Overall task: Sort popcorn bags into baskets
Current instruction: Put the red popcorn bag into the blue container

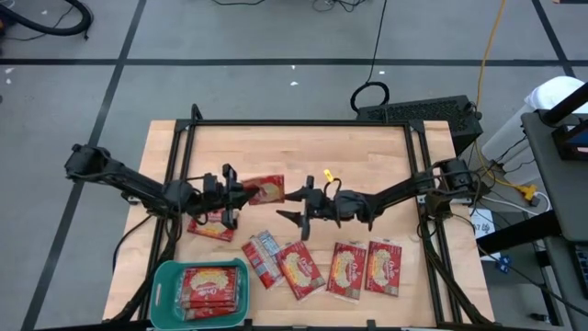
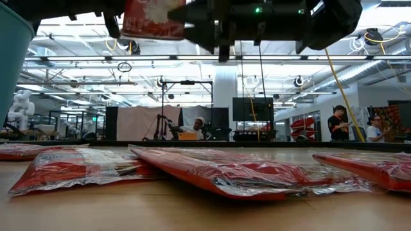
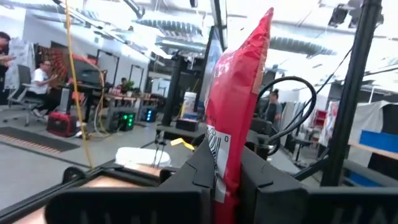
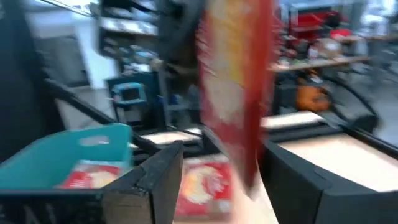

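My left gripper (image 1: 239, 191) is shut on a red popcorn bag (image 1: 264, 188) held up over the middle of the table; the bag also shows in the low view (image 2: 151, 16). My right gripper (image 1: 291, 207) is open just beyond the bag's free end, its fingers (image 4: 155, 180) spread on either side of the bag (image 4: 236, 93), which lies farther off. The teal basket (image 1: 163, 280) at the near left holds several bags (image 1: 213, 287). Several more bags lie flat on the table, among them one (image 1: 213, 227) below the left gripper and others (image 1: 299, 269) (image 1: 384, 267) near the front. My left gripper pinches the bag's left end (image 3: 219, 163) between its two fingers (image 3: 198, 167). The fingers come level from the table's left side. The bag is lifted clear of the table and sticks out past the fingertips toward my right gripper.
A black metal frame (image 1: 303, 123) runs round the table's sides and back. The bags near the front (image 2: 244, 173) lie close together, one partly on another (image 1: 262, 257). Bare wood (image 1: 367, 156) shows behind the grippers. People sit in the room behind the table (image 2: 337, 122).
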Robot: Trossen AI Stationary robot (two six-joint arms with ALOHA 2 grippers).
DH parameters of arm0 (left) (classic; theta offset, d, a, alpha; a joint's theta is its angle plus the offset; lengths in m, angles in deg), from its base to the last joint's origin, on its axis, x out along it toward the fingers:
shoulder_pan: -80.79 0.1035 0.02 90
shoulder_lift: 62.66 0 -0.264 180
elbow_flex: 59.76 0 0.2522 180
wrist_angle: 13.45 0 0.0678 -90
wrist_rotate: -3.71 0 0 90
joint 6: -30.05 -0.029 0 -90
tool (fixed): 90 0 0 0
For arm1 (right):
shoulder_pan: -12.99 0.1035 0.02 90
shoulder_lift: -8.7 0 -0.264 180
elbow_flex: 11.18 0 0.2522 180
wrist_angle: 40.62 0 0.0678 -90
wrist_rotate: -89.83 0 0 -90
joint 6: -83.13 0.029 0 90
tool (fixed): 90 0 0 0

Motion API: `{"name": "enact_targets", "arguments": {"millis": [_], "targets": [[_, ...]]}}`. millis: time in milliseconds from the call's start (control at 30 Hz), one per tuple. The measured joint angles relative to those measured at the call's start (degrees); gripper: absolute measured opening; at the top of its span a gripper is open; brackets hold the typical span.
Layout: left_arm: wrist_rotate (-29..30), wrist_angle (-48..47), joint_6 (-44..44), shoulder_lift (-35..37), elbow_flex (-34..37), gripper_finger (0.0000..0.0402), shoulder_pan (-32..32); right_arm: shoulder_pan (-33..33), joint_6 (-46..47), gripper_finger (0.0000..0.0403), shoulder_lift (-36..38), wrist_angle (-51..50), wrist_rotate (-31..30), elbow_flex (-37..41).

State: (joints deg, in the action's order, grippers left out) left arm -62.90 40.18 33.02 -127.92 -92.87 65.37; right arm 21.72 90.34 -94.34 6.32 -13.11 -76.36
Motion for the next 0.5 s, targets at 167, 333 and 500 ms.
{"name": "enact_targets", "arguments": {"millis": [167, 333, 500], "targets": [[-4.6, 6.2, -2.4, -3.8, 0.0, 0.0028, 0.0, 0.1, -0.8, 0.0139, 0.0, 2.2, 1.2, 0.0], [-7.5, 6.8, -4.4, -4.1, 0.0, 0.0025, 0.0, 0.0, -0.8, 0.0028, 0.0, 2.1, 3.4, 0.0], [-7.4, 6.6, -5.7, -4.0, 0.0, 0.0063, 0.0, 0.0, 0.2, 0.0019, 0.3, 0.5, 4.3, 0.0]]}}
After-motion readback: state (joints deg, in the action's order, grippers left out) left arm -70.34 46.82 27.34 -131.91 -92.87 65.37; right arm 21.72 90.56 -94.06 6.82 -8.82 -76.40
